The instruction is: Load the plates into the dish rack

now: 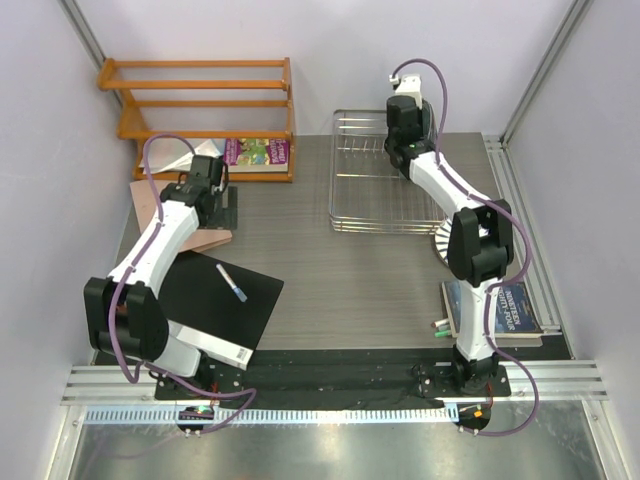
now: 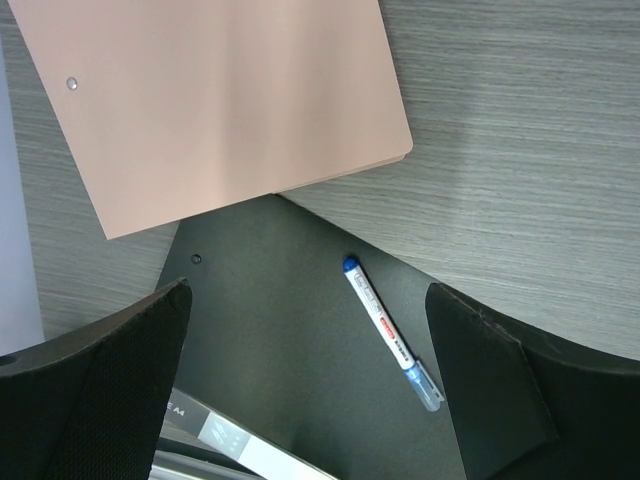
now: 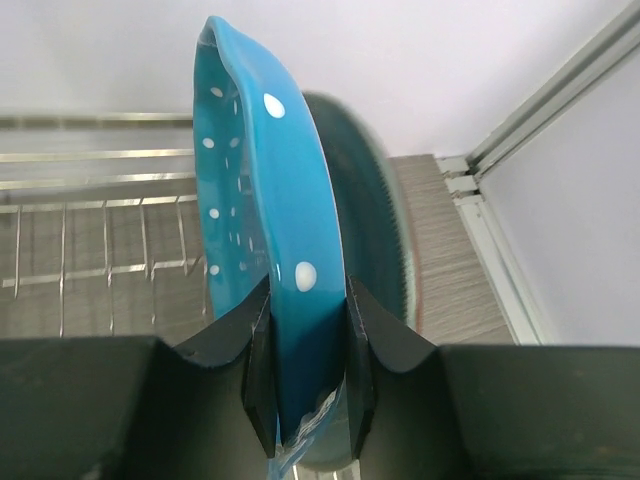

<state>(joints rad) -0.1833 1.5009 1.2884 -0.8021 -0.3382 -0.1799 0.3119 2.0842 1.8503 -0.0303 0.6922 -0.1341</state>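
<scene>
My right gripper (image 3: 305, 290) is shut on the rim of the bright blue plate with white dots (image 3: 250, 170) and holds it on edge, upright, over the right end of the silver wire dish rack (image 3: 90, 225). The dark teal plate (image 3: 378, 225) stands just behind it on the right; I cannot tell whether it sits in the tines. From the top, the right gripper (image 1: 402, 145) is over the rack (image 1: 365, 185), hiding both plates. The white plate with black stripes (image 1: 440, 246) lies by the rack's near right corner. The grey-green plate is out of view. My left gripper (image 2: 305, 360) is open and empty.
A pink board (image 2: 220, 110) and a black folder (image 2: 290, 330) with a blue-capped pen (image 2: 388, 330) lie under the left gripper. An orange wooden shelf (image 1: 200, 100) stands at the back left, with a purple book (image 1: 258, 152) at its foot. Another book (image 1: 497, 305) lies near right.
</scene>
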